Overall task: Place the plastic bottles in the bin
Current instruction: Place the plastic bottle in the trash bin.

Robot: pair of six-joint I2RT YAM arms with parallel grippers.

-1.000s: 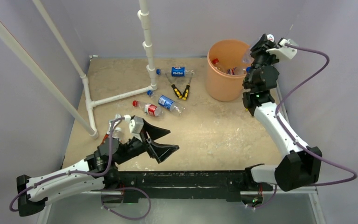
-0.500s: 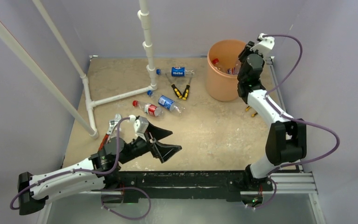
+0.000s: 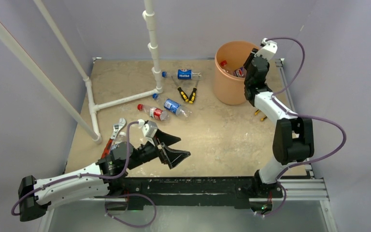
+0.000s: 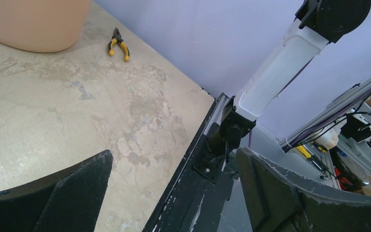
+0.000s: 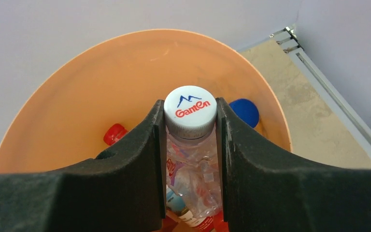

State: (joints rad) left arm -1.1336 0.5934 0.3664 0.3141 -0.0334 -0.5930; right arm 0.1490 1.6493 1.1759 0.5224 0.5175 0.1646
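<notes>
Fingers (image 5: 125, 159) of the right hand (image 5: 190, 121) pressed in on the neck of the white-capped bottle (image 5: 193, 166), upright, just under its cap, over the mouth of the orange bin (image 5: 72, 101). Inside the bin, lower down, a red cap (image 5: 114, 134) and a blue cap (image 5: 244, 112) of other bottles. Left hand (image 3: 174, 147) spread wide and empty, above the table (image 3: 222, 140) near the front rail (image 3: 198, 186), well apart from the bin. On the table, four more bottles lying flat: far blue-labelled bottle (image 3: 185, 74) just beside the foot of the white pipe stand (image 3: 152, 48); red-labelled bottle (image 3: 153, 112) and near blue-labelled bottle (image 3: 173, 106) just beside each other, further forward; clear white-capped bottle by the wrench and the left arm. Yellow-handled pliers (image 3: 187, 94) between the two groups. Second pliers (image 3: 260, 115) on the table right of the bin. Red-handled wrench (image 3: 117, 128) near the left arm, at the table's left side.
</notes>
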